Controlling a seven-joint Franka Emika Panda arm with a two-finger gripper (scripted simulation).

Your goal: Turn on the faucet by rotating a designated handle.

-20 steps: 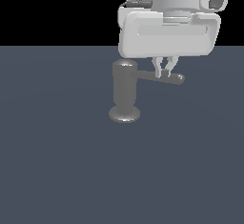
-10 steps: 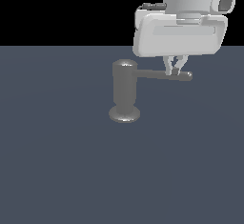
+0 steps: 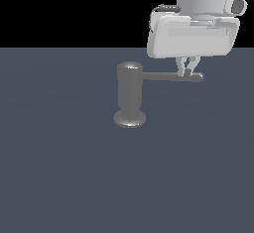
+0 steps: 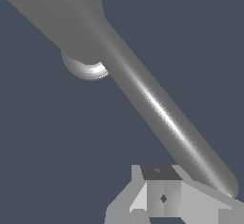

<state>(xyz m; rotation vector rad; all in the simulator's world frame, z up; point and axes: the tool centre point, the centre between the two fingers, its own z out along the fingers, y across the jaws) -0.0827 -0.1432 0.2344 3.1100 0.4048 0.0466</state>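
Looking across the exterior view first, the faucet (image 3: 130, 96) stands upright on the flat grey floor (image 3: 59, 177), roughly in the middle of the scene, its flared base planted and its rounded top level with the handle (image 3: 171, 77). That handle juts out sideways toward the exterior view's right, close to horizontal. The gripper (image 3: 188, 72) hangs down from the big white wrist block (image 3: 193, 34) and meets the rod near its rounded tip. The fingers look drawn close together there, but from this side I cannot tell whether they clamp the rod or merely press against it.

In the wrist view, the handle (image 4: 162, 113) runs as a long bright bar from the cylinder body (image 4: 62, 13) out to its tip, with the rim of the base (image 4: 88, 70) peeking out behind. Both blocky fingertips show clearly, sitting just beside the rod near its end, seemingly touching it. The fingers are closed together, but the grip remains unclear.

As for progress, I'd judge contact is made at a good lever point far from the body. How much turning is done I cannot read from the handle's angle alone; the sweep round the cylinder is already under way.
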